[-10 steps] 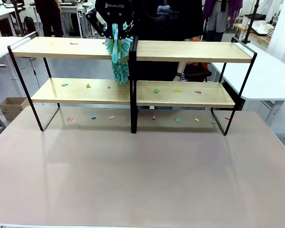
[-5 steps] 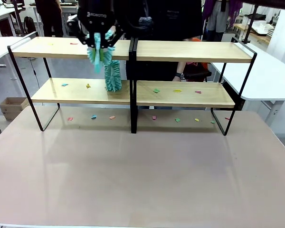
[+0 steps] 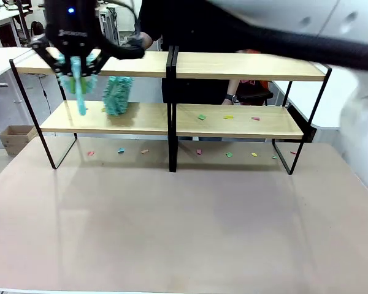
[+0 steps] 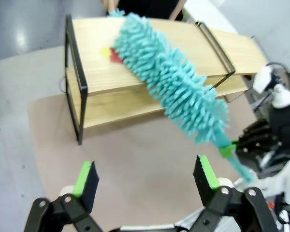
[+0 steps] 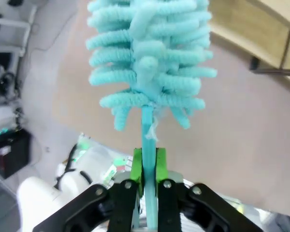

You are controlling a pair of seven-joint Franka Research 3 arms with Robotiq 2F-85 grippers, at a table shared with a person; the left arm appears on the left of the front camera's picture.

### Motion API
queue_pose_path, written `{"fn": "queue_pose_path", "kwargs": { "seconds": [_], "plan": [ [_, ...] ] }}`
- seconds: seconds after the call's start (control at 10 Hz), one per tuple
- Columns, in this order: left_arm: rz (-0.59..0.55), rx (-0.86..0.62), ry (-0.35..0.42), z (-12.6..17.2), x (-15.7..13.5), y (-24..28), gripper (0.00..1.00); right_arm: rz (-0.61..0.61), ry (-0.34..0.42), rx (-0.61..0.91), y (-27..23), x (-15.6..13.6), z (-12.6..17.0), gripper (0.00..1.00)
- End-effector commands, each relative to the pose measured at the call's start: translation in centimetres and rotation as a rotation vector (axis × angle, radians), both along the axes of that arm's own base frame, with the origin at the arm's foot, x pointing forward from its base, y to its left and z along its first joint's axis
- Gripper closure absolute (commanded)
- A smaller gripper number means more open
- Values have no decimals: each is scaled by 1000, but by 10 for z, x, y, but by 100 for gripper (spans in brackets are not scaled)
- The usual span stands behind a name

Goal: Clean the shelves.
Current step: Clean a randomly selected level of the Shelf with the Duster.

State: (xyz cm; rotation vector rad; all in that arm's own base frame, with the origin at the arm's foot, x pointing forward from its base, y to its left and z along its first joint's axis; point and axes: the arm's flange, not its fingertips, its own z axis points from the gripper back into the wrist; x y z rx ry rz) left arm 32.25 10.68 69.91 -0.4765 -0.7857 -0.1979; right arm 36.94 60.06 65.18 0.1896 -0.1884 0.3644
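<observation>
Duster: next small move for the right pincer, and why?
Probably lift the duster a little and start right, past the centre post. The right pincer is shut on its handle, the head is at the upper left board of the shelves, and coloured scraps lie on the lower right board.

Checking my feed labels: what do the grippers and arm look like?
The left gripper and right gripper are black two-finger units with bright green pads. In the front view the right one shows white lettering and a blue light. The right arm is white, dark toward the wrist.
</observation>
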Motion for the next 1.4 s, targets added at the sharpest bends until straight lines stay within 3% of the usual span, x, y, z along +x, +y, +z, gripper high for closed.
{"fn": "queue_pose_path", "kwargs": {
  "seconds": [0.0,0.2,0.3,0.7,1.1,1.3],
  "plan": [
    [-2,0,-1,0,-1,-1,0,150,22,5,83,22,49,88],
    [-2,0,-1,0,-1,-1,0,251,-15,79,94,9,64,88],
    [-2,0,-1,0,-1,-1,0,273,2,105,81,8,68,88],
    [-2,0,-1,0,-1,-1,0,172,-26,143,7,6,78,88],
    [-2,0,-1,0,-1,-1,0,186,21,192,-51,-1,87,88],
    [-2,0,-1,0,-1,-1,0,219,97,195,-109,-3,98,88]
  ]
}}
